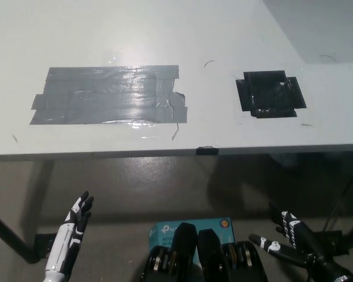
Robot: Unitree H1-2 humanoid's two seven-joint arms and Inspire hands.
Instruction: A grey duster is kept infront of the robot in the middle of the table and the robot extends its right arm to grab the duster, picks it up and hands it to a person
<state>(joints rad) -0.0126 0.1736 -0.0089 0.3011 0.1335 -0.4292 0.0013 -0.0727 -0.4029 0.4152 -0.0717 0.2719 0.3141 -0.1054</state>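
Note:
No grey duster shows anywhere on the white table [165, 35]. My black right hand [285, 238] hangs low at the bottom right, below the table's front edge, open with its fingers spread and nothing in it. My white left hand [76, 220] rests at the lower left, also below the table edge, open and holding nothing.
A large patch of grey tape [109, 95] lies on the table's left half and a smaller patch of black tape [269, 94] on its right. A teal box [191, 230] sits on the floor under the table. A dark table leg [9, 238] slants at the far left.

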